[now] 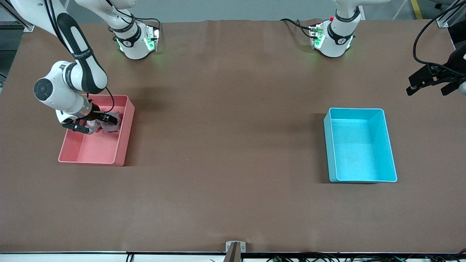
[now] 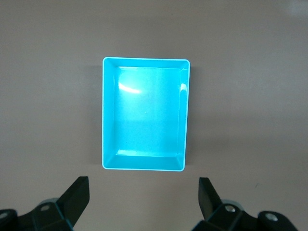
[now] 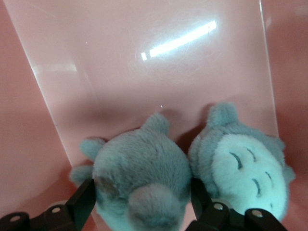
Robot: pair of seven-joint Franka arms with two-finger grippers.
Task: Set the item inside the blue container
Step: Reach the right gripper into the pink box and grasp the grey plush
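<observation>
The right gripper (image 1: 93, 122) is lowered into the pink bin (image 1: 125, 140), its fingers spread on either side of one grey plush toy (image 3: 142, 180), not yet clenched on it; a second plush (image 3: 243, 166) lies touching the first. The grasping step is judged to be in hand. Next, the fingers must be closed on the one toy only, then it must be carried to the blue container (image 1: 389, 145), well apart from the pink bin toward the left arm's end of the counter (image 1: 225, 145). The left gripper (image 1: 433, 82) waits, released, over the counter near the container.

A pink bin (image 1: 123, 145) sits on the brown table (image 1: 225, 145), toward the right arm's end.
</observation>
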